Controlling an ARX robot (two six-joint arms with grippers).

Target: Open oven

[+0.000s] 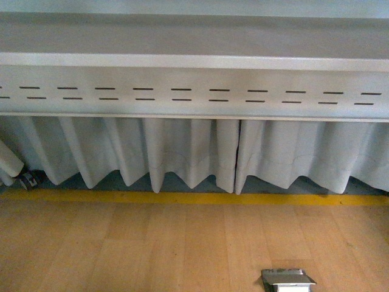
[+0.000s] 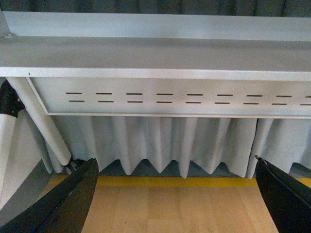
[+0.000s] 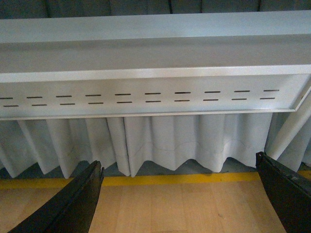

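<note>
left gripper: its two black fingers stand wide apart in the left wrist view, with nothing between them, and it holds nothing
right gripper: its black fingers are spread wide in the same way, with only wood and curtain between them, and nothing is grasped
oven: it shows in none of the three views
long grey metal beam with two rows of short dark slots: it runs from left to right across the far side
pale grey pleated curtain: it hangs under the beam
yellow stripe: it lies along the foot of the curtain
light wooden surface: it is on the near side of the stripe
small shiny metal box: it is on the wood, near and to the right
</note>
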